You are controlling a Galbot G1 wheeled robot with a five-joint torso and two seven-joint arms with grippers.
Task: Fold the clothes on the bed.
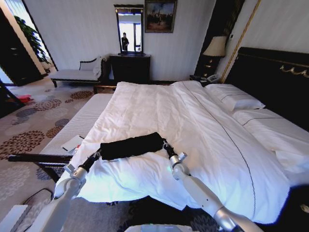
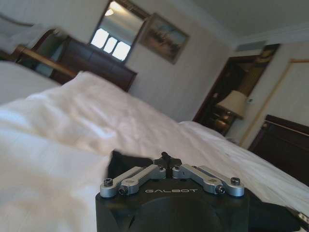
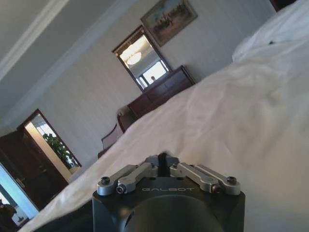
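A black T-shirt [image 1: 131, 146] lies on the bed's white duvet [image 1: 193, 125], before a dark headboard [image 1: 275, 82] with gold trim, beside grey carpet [image 1: 34, 125] patterned with dark floral medallions.

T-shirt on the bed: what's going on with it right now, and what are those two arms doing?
Left tool and right tool shut at opposite ends of the black T-shirt. Shirt in a narrow band on the bed's white duvet. Nothing in the way.
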